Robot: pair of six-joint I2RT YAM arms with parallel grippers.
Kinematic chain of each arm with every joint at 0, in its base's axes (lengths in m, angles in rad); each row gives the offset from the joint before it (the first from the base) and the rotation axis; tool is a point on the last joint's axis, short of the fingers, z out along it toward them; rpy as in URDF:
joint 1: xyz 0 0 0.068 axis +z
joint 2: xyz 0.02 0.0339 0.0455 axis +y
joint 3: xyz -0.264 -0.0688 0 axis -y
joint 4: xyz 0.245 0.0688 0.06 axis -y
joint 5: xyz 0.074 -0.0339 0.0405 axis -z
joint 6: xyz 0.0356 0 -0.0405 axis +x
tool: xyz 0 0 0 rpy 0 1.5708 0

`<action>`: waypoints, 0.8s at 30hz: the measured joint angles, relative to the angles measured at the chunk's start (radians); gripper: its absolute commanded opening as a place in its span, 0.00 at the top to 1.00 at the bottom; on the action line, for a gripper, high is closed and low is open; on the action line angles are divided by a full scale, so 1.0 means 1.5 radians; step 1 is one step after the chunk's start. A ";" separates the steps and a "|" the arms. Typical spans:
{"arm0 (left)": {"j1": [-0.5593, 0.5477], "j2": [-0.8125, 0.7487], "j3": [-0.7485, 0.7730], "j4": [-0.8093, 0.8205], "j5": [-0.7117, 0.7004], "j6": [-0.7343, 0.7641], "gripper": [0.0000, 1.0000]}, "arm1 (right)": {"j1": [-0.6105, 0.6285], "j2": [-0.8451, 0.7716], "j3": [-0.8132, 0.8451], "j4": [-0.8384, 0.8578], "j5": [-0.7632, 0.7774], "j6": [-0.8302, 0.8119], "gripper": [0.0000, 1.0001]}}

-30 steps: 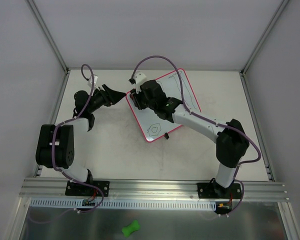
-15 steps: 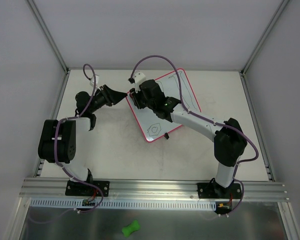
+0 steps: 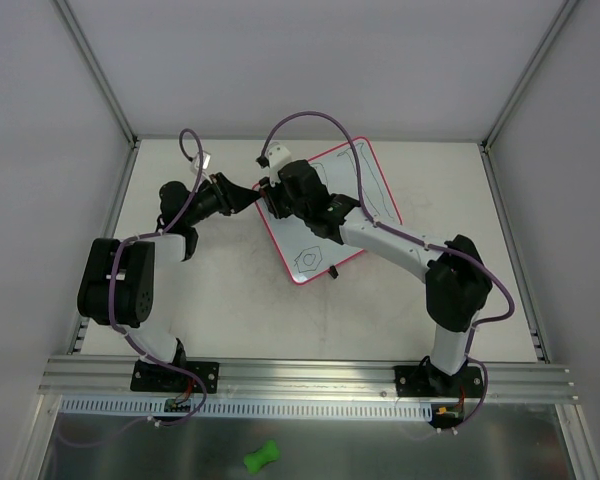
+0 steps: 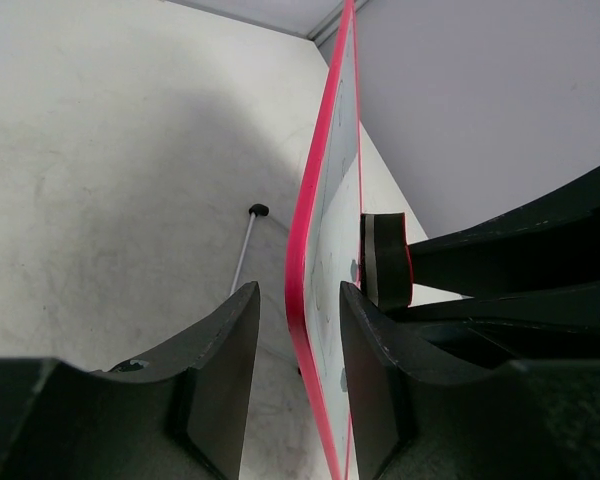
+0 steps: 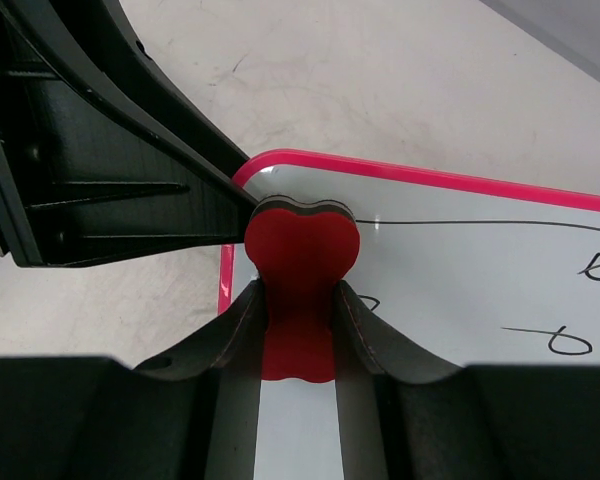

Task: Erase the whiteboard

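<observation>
Only my left wrist view shows the left gripper [image 4: 300, 305] parted, astride the whiteboard [image 4: 325, 215] edge. The right gripper [image 5: 300, 292] pinches the red eraser [image 5: 301, 243]. Overhead, I see the board's long axis run eight-to-two o'clock.

Left arm [image 3: 115, 290]: folded sharply at the elbow near the left edge, forearm reaching away and to the right.
Left gripper [image 3: 250, 190]: pointing right, fingers [image 4: 220, 350] spread apart, one on each side of the board [image 4: 325, 230] edge.
Right arm [image 3: 390, 238]: stretched long from its base, forearm running away and to the left.
Right gripper [image 3: 271, 196]: pointing left, fingers [image 5: 242, 330] clamped on the waist of a red eraser [image 5: 300, 250].
Both grippers: tips facing, just beside each other.
</observation>
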 measured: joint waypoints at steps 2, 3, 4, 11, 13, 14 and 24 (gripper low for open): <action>0.000 -0.001 0.000 0.000 -0.002 0.003 0.62 | 0.000 0.002 0.000 0.000 0.002 0.000 1.00; 0.000 -0.002 0.000 -0.001 -0.004 0.003 0.62 | 0.000 0.002 0.000 0.000 0.003 0.000 1.00; 0.000 -0.003 0.000 -0.004 -0.005 0.005 0.61 | 0.000 0.002 0.000 -0.001 0.004 0.000 1.00; 0.001 -0.027 -0.008 -0.016 -0.022 0.017 0.61 | 0.000 0.003 0.000 -0.001 0.009 0.001 1.00; 0.002 -0.029 -0.010 -0.014 -0.022 0.017 0.62 | 0.000 0.006 0.004 -0.002 0.009 0.002 1.00; 0.002 -0.029 -0.013 -0.010 -0.023 0.016 0.62 | 0.000 0.009 0.008 -0.005 0.009 0.002 1.00; 0.020 -0.024 -0.035 0.040 -0.008 -0.013 0.75 | 0.000 0.035 0.034 -0.024 0.009 0.002 1.00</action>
